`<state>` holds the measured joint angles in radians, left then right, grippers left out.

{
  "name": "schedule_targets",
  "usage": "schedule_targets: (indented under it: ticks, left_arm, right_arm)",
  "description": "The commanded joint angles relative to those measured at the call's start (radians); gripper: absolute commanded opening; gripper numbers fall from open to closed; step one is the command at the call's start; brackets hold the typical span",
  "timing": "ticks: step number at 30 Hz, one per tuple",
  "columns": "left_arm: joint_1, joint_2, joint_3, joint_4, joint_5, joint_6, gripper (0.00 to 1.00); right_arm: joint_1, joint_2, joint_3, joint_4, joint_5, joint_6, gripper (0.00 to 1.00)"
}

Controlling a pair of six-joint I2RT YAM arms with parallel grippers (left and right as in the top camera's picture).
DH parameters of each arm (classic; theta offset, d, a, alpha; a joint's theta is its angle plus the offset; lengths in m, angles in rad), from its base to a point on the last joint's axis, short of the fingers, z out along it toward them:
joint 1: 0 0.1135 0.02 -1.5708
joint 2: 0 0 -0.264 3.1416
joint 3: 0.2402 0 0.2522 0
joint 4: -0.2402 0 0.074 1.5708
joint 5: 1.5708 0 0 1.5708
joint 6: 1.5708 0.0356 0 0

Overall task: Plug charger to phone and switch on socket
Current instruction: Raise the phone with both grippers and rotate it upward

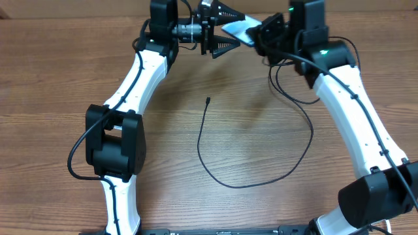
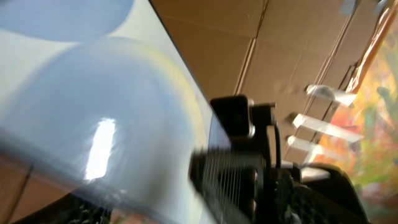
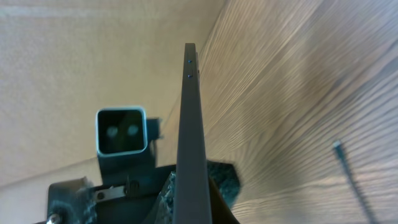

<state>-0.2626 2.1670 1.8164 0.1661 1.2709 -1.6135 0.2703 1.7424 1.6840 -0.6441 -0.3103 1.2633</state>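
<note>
The phone [image 1: 238, 29], with a light blue screen, is held in the air at the table's far edge. My right gripper [image 1: 260, 34] is shut on it; the right wrist view shows the phone's dark edge [image 3: 191, 124] rising out of the jaws [image 3: 200, 202]. My left gripper [image 1: 232, 29] is open, its fingers spread either side of the phone's left end. The screen [image 2: 93, 93] fills about the left half of the left wrist view. The charger's black cable [image 1: 225, 183] lies in a loop on the table, its connector tip [image 1: 207, 100] free; the tip also shows in the right wrist view [image 3: 337, 147]. The socket and the plug are out of view.
The wooden table [image 1: 59, 78] spans the overhead view. The cable's far end runs up behind my right arm [image 1: 353, 98]. Cardboard boxes [image 2: 261, 62] stand beyond the table in the left wrist view.
</note>
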Motion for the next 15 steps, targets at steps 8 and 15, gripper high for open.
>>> schedule_targets:
  ticks: [8, 15]
  left_arm:
    - [-0.013, 0.004, 0.014, 0.002, -0.048, -0.164, 0.56]
    - [-0.011, 0.004, 0.014, 0.002, -0.093, -0.208, 0.50]
  right_arm:
    - [0.116, -0.031, 0.032, 0.052, 0.183, 0.180, 0.04]
    - [0.100, -0.031, 0.032, 0.072, 0.182, 0.185, 0.04]
